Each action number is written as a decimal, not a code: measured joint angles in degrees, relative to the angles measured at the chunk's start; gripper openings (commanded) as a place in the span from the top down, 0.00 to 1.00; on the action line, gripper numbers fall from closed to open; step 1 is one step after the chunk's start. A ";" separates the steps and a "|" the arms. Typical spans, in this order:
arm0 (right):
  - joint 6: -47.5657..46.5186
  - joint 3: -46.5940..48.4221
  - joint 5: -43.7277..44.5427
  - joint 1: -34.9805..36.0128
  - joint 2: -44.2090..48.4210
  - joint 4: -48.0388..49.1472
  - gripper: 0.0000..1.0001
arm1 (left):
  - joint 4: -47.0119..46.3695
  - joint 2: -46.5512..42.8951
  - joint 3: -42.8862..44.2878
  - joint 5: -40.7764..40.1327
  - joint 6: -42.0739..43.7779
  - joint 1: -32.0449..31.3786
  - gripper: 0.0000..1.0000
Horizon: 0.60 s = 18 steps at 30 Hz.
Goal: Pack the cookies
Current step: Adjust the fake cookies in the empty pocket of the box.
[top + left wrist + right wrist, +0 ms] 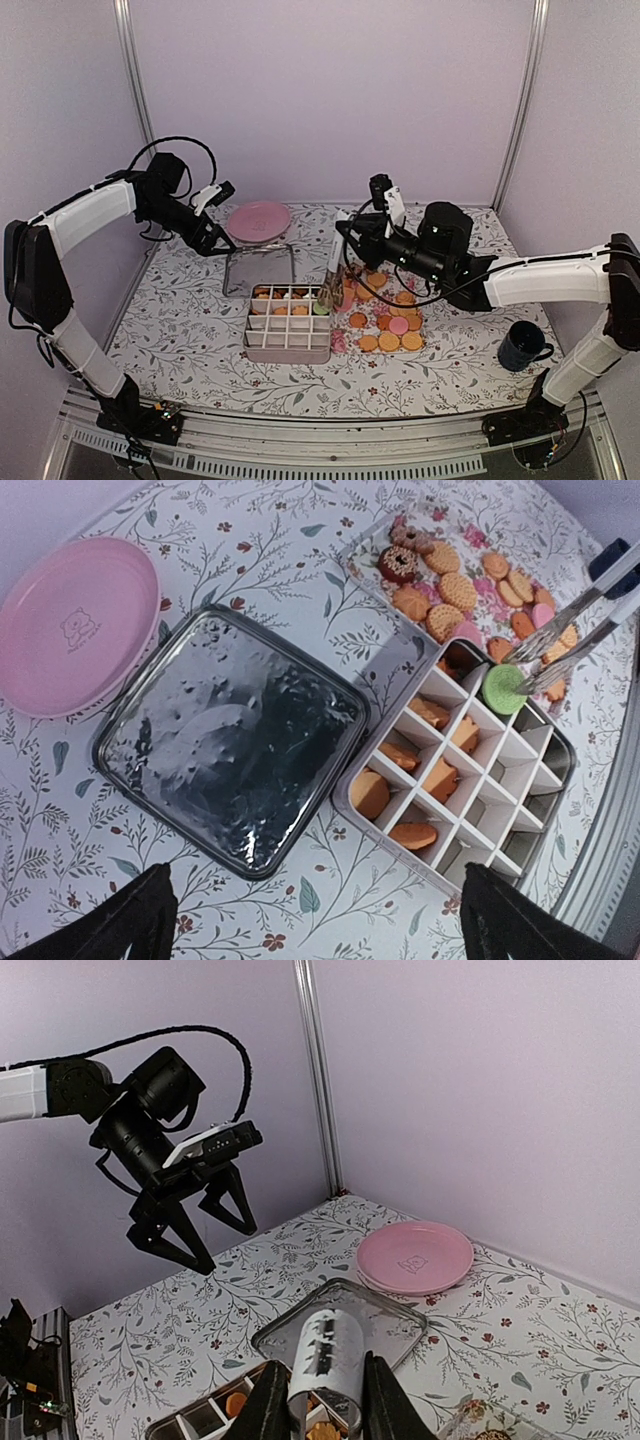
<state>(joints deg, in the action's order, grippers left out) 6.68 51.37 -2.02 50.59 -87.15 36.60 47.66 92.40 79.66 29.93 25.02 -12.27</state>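
So the right end effector [326, 1410] is pinching the tongs [325, 1355], tips on a green cookie [503, 688] at the box's [288, 347] far-right cell. The left end effector [222, 1240] hangs spread wide, far left. Loose cookies [390, 330] sit right of the box. If the tongs slip, the cookie could land on a divider.

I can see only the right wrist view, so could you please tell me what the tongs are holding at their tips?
Observer: The tongs pinch the green cookie at a compartment of the divided box.
Operator: Thank you. How full is the box?
Observer: Only the two rows nearest the lid hold packed cookies; the other rows look empty.
Operator: And what is left to pack?
Observer: Many loose cookies lie just right of the box.
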 measured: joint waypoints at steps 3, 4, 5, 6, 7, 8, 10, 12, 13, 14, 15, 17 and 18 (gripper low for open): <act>0.02 0.79 -0.04 0.00 -1.07 0.09 0.78 | 0.00 0.00 0.00 -0.15 0.02 0.00 0.01; 0.02 0.92 -0.02 0.00 -1.31 0.17 0.78 | 0.00 0.00 0.00 -0.22 0.04 0.00 0.01; 0.02 0.94 0.07 0.00 -1.49 0.17 0.78 | 0.00 0.00 0.00 -0.33 0.04 0.00 0.01; 0.07 0.96 0.22 0.00 -1.73 0.37 0.78 | 0.00 0.00 0.00 -0.39 0.07 0.00 0.01; 0.07 1.14 0.24 0.00 -1.88 0.48 0.79 | 0.00 0.00 0.00 -0.42 0.07 0.00 0.01; 0.07 1.27 0.24 0.00 -2.03 0.55 0.79 | 0.00 0.00 0.00 -0.42 0.11 0.00 0.01; 0.15 1.60 0.17 0.00 -2.40 0.68 0.79 | -0.02 0.00 0.00 -0.42 0.20 0.00 0.01; 0.26 1.73 -0.02 0.00 -2.64 0.92 0.79 | -0.02 0.00 0.00 -0.44 0.24 0.00 0.01; 0.28 1.92 -0.15 0.00 -2.80 0.94 0.79 | -0.04 0.00 -0.02 -0.44 0.24 0.00 0.01; 0.42 2.10 -0.28 0.00 -2.95 0.98 0.79 | -0.07 0.00 -0.07 -0.44 0.24 0.00 0.01; 0.57 2.38 -0.44 0.00 -3.10 0.96 0.79 | -0.09 0.00 -0.13 -0.42 0.24 0.00 0.01; 0.87 2.89 -0.79 0.00 -3.28 1.03 0.79 | -0.15 0.00 -0.31 -0.42 0.26 0.00 0.01; 1.03 3.15 -1.07 0.00 -3.32 1.05 0.79 | -0.15 0.00 -0.37 -0.42 0.26 0.00 0.01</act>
<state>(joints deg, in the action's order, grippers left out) 7.70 54.52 -3.09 50.59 -90.48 37.65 47.51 92.40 79.29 29.52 25.28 -12.27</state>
